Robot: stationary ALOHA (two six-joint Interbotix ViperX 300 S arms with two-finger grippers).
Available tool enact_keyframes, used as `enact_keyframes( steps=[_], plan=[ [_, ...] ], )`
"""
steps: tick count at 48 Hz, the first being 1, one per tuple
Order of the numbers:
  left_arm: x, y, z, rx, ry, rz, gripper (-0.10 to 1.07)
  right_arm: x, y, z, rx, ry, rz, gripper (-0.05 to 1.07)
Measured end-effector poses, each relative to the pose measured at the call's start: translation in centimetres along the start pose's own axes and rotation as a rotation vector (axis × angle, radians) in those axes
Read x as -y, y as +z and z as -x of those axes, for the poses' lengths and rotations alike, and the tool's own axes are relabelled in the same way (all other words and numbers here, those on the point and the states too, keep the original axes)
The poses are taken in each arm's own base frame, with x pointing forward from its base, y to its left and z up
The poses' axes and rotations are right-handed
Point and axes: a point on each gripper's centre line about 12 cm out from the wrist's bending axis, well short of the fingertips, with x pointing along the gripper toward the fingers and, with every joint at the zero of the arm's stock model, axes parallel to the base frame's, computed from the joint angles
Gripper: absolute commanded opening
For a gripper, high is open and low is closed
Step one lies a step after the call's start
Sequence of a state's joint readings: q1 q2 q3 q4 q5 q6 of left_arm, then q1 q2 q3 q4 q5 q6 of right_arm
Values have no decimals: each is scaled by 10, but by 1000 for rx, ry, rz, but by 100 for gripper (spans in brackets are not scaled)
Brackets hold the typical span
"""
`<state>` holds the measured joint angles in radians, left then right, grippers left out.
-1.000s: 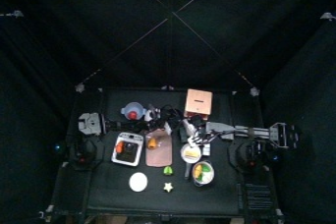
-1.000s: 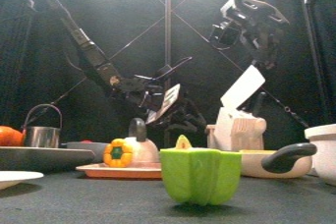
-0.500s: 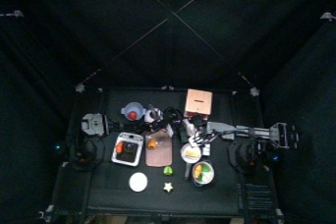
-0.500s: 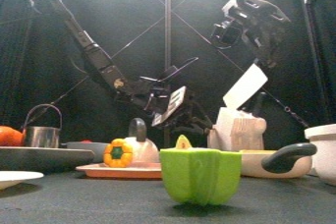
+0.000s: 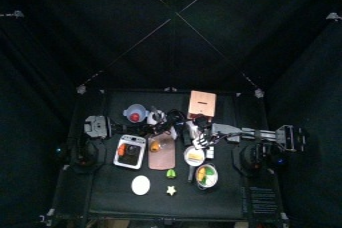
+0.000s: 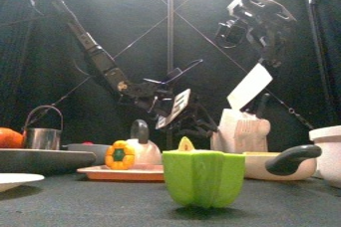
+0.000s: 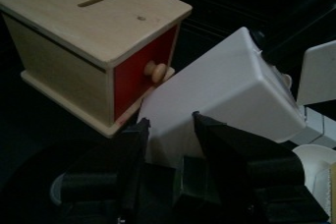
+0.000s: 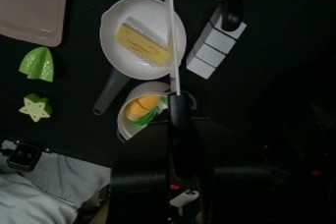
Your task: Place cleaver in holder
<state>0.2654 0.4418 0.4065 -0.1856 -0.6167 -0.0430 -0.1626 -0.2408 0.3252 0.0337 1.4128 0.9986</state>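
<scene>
The cleaver (image 6: 249, 87) has a white blade and hangs tilted in the air above the table's middle. My right gripper (image 6: 245, 44) is shut on its black handle from above. In the right wrist view the cleaver (image 8: 175, 31) is seen edge-on over a white pan. The holder (image 5: 203, 103), a white block, stands under the cleaver. In the left wrist view the holder (image 7: 92, 41) sits right in front of the fingers. My left gripper (image 7: 174, 135) is open, with its jaws at the holder.
A pinkish-brown board (image 5: 160, 155) lies left of the middle. A white pan (image 8: 141, 36) with a yellow piece and a bowl (image 8: 144, 110) lie below the right arm. A green pepper (image 6: 202, 176) and a white plate (image 5: 140, 184) stand toward the front, and a kettle toward the back.
The left gripper has edged slightly closer to the cleaver. The cleaver has shifted a touch to the right in the front view. Both grips are unchanged.
</scene>
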Motion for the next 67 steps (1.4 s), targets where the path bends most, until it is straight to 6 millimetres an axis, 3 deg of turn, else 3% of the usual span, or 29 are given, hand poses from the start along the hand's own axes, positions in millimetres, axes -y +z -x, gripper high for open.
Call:
enact_keyframes(
  steps=[29, 50, 67],
  plan=[
    [-4, 1, -1, 1, 9, 4, 80, 3, -1, -12, -46, -20, -20, 39],
    [-1, 17, -9, 45, -17, -27, 80, 3, 2, -15, -55, -25, -31, 39],
    [1, 10, -21, 15, -30, -46, 80, 5, 5, -15, -64, -20, -48, 39]
  ],
)
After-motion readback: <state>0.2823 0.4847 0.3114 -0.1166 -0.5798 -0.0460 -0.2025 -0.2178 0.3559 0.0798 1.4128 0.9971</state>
